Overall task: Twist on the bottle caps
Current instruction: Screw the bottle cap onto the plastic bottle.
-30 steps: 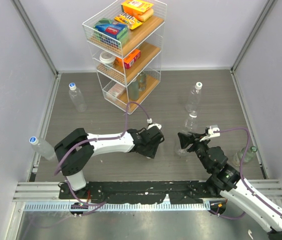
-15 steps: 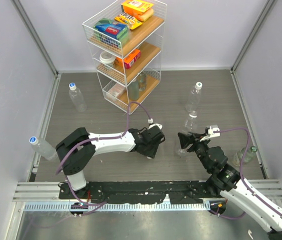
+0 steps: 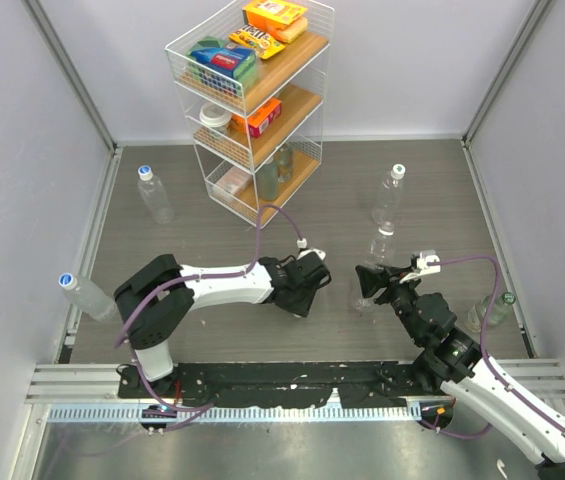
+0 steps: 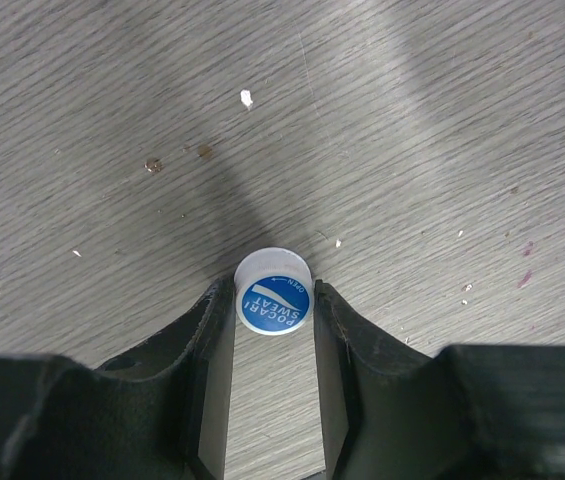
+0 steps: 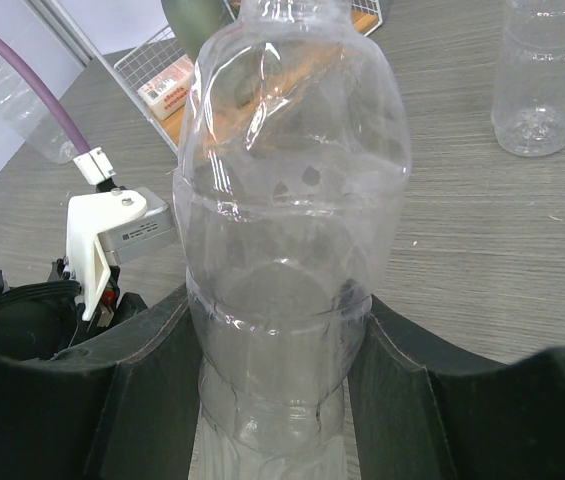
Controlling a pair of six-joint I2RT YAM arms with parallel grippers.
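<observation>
A white bottle cap with a blue printed top lies on the grey table, right at the tips of my left gripper. The fingers press against its two sides. In the top view the left gripper points down at the table's middle and hides the cap. My right gripper is shut on the lower body of a clear, ribbed bottle that stands upright. From above, this bottle has an open neck and the right gripper holds it from the near side.
A wire rack with boxes stands at the back centre. Capped bottles are spread around: back left, against the left wall, behind the held one and at the right edge. Walls close three sides.
The left gripper's fingers have closed in onto the cap. Both arms and the held bottle have stayed where they were.
</observation>
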